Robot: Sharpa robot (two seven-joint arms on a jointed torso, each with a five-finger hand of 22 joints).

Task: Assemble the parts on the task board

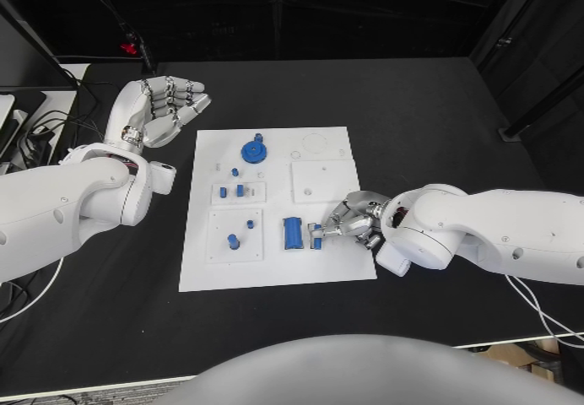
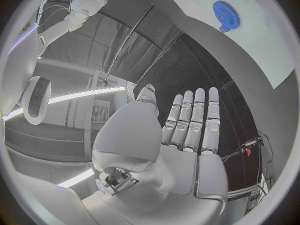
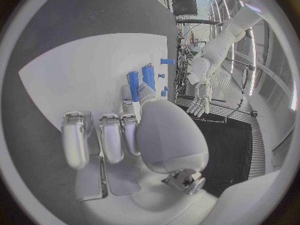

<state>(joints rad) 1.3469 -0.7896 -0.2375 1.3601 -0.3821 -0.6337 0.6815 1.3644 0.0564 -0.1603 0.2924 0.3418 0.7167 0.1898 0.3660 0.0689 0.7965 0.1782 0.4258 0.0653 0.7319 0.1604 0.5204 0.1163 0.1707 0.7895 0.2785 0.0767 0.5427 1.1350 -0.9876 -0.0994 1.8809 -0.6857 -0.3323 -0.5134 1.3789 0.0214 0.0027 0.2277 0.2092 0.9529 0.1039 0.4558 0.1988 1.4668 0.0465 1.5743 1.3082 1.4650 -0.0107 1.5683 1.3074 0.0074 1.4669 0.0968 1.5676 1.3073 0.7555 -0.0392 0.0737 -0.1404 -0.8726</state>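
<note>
While your left hand point(image 1: 164, 105) hovers open and empty beside the task board point(image 1: 274, 261), your right hand point(image 1: 347, 221) pinches a small blue part point(image 1: 316, 236) just beside a larger blue block point(image 1: 294, 233).

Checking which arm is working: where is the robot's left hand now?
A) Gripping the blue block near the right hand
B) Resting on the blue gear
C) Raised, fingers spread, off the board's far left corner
C: the left hand hangs open beside the task board, clear of the blue gear.
</note>
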